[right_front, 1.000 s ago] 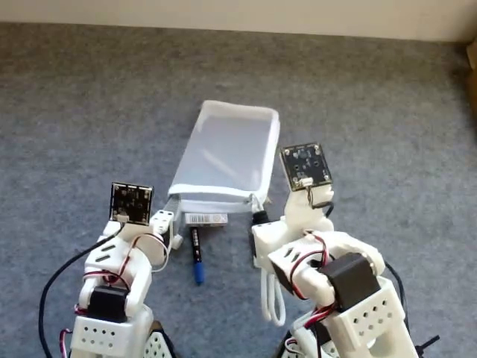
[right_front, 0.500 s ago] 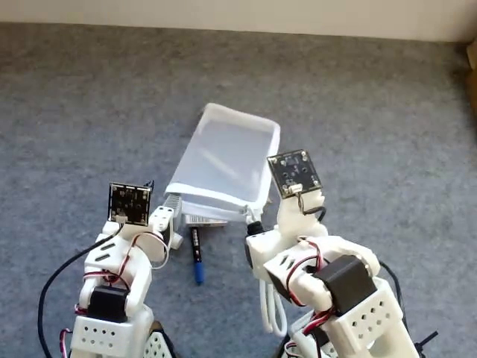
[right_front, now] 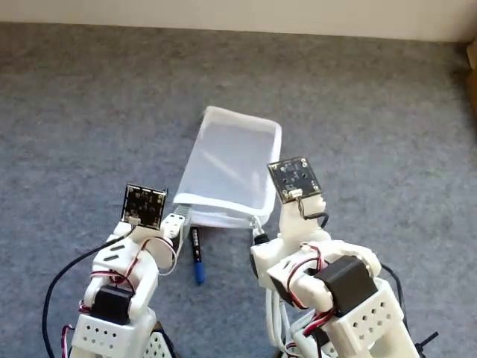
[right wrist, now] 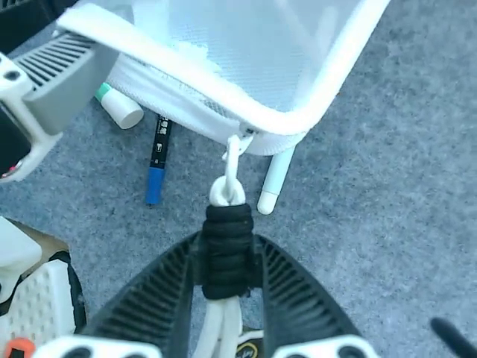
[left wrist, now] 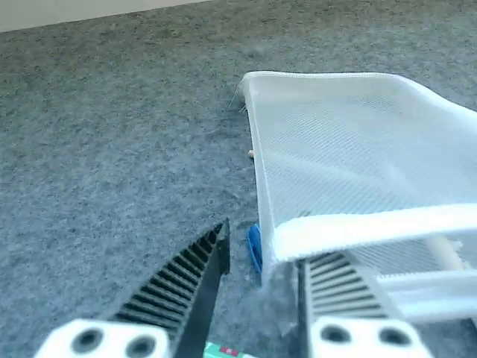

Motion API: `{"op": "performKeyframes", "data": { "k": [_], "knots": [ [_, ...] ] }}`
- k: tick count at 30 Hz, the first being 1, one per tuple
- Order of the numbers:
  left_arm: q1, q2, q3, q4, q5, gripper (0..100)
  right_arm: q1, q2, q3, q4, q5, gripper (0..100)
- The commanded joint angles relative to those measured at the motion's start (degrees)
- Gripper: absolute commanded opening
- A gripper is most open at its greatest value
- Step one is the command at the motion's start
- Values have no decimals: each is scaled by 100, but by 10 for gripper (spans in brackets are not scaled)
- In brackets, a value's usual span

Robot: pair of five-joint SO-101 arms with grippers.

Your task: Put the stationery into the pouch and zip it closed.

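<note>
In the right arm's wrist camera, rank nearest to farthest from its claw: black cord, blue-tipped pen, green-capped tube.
1. black cord, clamped in the right gripper.
2. blue-tipped pen, on the carpet.
3. green-capped tube, farther off, at the edge of the pouch.

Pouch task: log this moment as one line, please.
right gripper shut on zipper cord | left gripper open at pouch corner | pouch mouth open | blue-capped pen on carpet, outside pouch
</note>
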Motion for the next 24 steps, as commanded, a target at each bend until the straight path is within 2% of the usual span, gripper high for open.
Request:
{"op": "performKeyframes", "data": {
  "k": [1, 5, 11, 17, 24],
  "knots": [
    [-92, -57, 48, 18, -70, 8, -92, -127, -365, -4, 62, 3],
    [-365, -57, -295, 369, -70, 5, -84, -127, -365, -13, 62, 7],
    [-374, -48, -1297, 1741, -70, 6, -57, -127, -365, -13, 26, 8],
    [-400, -13, -1982, 2207, -88, 6, -48, -101, -356, -13, 18, 8],
    [-409, -4, -2949, 2743, -290, 6, 699, -92, -330, -4, 53, 177]
  ]
}}
